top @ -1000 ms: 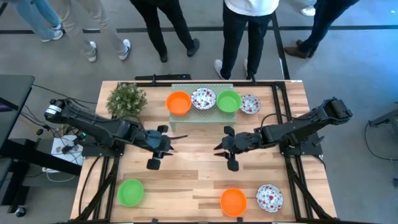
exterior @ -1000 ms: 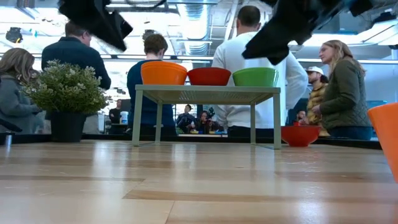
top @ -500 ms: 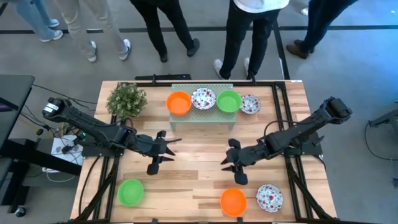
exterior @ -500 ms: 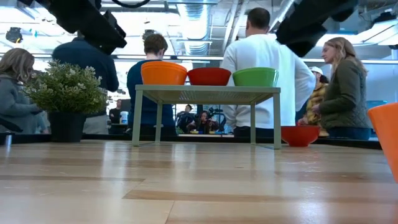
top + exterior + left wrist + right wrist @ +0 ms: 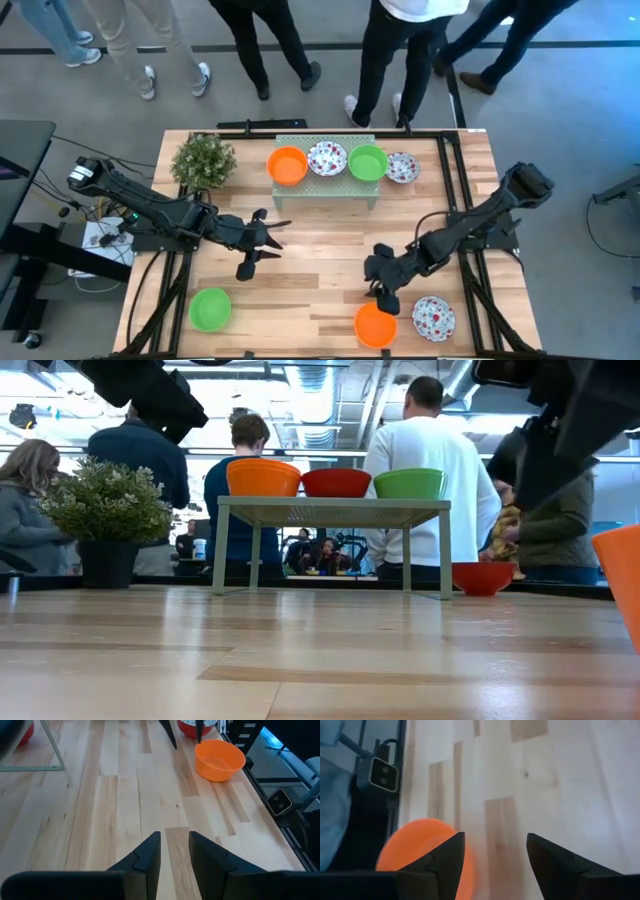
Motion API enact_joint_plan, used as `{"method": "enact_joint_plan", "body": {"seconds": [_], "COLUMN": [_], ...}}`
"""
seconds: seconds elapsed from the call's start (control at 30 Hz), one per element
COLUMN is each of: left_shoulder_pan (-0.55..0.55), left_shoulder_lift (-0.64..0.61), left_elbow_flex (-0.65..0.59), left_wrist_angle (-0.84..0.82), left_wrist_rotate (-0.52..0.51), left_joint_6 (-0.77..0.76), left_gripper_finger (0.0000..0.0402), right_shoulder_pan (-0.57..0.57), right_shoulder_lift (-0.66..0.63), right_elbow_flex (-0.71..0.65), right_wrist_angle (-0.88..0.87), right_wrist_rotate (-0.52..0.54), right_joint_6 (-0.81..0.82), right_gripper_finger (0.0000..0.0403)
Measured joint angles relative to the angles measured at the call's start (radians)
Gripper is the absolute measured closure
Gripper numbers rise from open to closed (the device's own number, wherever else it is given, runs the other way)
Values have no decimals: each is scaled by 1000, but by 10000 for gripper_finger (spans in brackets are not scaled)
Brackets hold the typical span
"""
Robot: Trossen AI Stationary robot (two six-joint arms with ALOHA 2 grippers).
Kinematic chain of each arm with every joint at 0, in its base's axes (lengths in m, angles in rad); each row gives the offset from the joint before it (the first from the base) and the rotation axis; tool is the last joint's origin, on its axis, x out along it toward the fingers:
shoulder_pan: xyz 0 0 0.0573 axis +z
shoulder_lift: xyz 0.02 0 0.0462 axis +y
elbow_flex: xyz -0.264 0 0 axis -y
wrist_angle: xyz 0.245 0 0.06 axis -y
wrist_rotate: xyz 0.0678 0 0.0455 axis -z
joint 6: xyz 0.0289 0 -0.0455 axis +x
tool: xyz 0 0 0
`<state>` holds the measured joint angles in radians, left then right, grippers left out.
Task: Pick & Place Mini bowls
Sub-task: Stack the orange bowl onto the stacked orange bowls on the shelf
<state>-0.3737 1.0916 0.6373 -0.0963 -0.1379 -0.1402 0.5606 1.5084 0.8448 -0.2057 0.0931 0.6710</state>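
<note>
In the high view an orange mini bowl (image 5: 375, 326) sits near the table's near edge. A red-speckled white bowl (image 5: 433, 317) stands to its right and a green bowl (image 5: 210, 308) far to its left. My right gripper (image 5: 385, 294) hovers open just beyond the orange bowl's far rim. Its wrist view shows the orange bowl (image 5: 422, 852) beside one finger, with the right gripper (image 5: 495, 851) over bare wood. My left gripper (image 5: 266, 244) waits open at mid-table, left of centre. In its wrist view the left gripper (image 5: 174, 851) faces bare wood, the orange bowl (image 5: 219, 760) off at the upper right.
A pale green mesh rack (image 5: 330, 190) at the far edge carries orange (image 5: 288, 165), speckled (image 5: 327, 158) and green (image 5: 368, 162) bowls. Another speckled bowl (image 5: 402, 167) sits right of it, and a potted plant (image 5: 203, 160) stands at the far left. People stand beyond the table.
My right gripper has travelled from mid-table toward the near edge and come down to the orange bowl, staying open. My left gripper has barely shifted. No bowl has moved.
</note>
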Motion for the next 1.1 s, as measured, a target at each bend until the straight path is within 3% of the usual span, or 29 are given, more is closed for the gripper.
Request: {"method": "enact_joint_plan", "body": {"seconds": [0.4,0.6,0.73,0.93,1.1], "left_shoulder_pan": [0,0,0,0,0], "left_shoulder_lift": [1,1,1,1,1], "left_elbow_flex": [0,0,0,0,0], "left_wrist_angle": [7,8,9,28,79], "left_wrist_rotate": [0,-5,-11,-11,-11], "left_joint_6": [4,4,4,2,2], "left_gripper_finger": [300,300,300,300,300], "right_shoulder_pan": [62,73,71,50,5], "right_shoulder_lift": [108,143,148,147,147], "right_elbow_flex": [0,0,0,0,17], "right_wrist_angle": [6,-4,-1,16,14], "right_wrist_rotate": [-70,-71,-71,-106,-95], "right_joint_6": [181,187,159,141,123], "right_gripper_finger": [203,214,257,380,384]}}
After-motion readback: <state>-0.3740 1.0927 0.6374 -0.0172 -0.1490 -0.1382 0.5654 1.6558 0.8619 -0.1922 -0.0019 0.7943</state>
